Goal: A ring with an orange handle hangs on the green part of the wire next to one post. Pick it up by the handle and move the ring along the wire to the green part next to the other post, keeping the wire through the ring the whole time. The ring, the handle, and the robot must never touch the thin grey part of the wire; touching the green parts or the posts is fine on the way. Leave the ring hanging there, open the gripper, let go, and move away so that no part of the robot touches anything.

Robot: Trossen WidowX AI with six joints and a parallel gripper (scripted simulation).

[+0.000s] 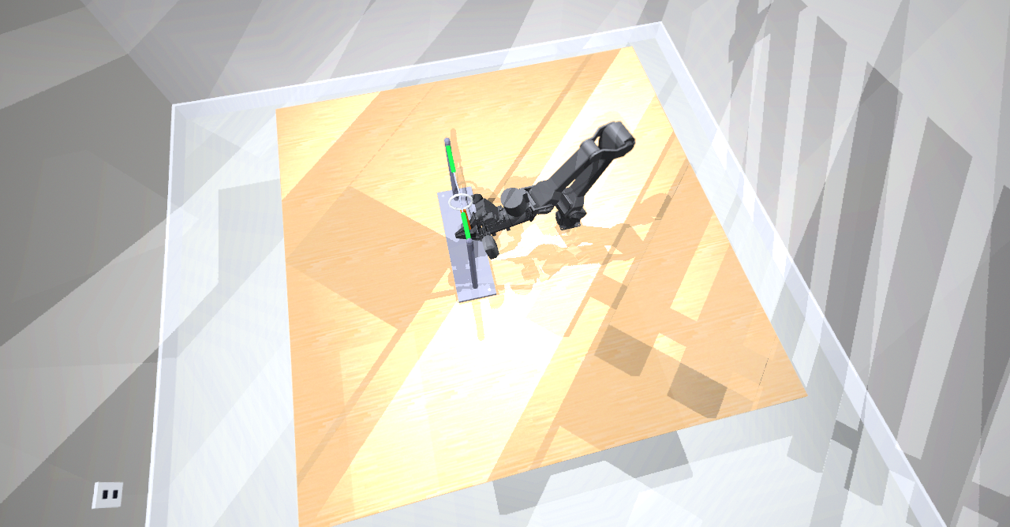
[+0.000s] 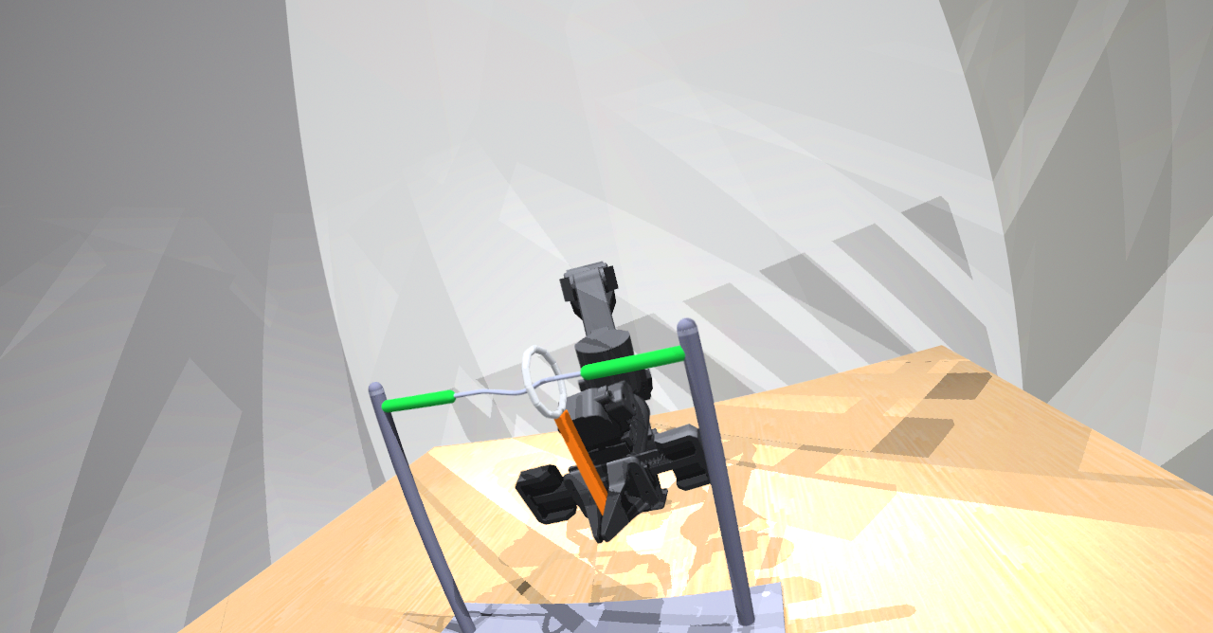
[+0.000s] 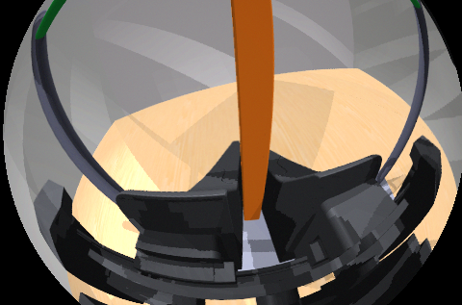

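The white ring (image 1: 450, 202) (image 2: 526, 379) is around the thin grey wire (image 2: 487, 392), between the green parts and nearer the right green part (image 2: 631, 363) (image 1: 465, 226) in the exterior view. Whether it touches the wire cannot be told. The left green part (image 2: 420, 400) (image 1: 450, 158) is farther off. The orange handle (image 2: 581, 460) (image 3: 254, 55) slants down from the ring, its top leaning left in the exterior view. My gripper (image 1: 458, 233) (image 2: 601, 532) (image 3: 242, 146) is shut on the handle's lower end, below the wire. The ring is out of the wrist view.
The left post (image 2: 424, 511) and right post (image 2: 712, 460) (image 1: 472, 266) stand on a pale base plate (image 1: 462, 270) (image 2: 627, 612). My gripper is between them, nearer the right post in the exterior view. The arm (image 1: 565, 170) reaches in from the side opposite the exterior view.
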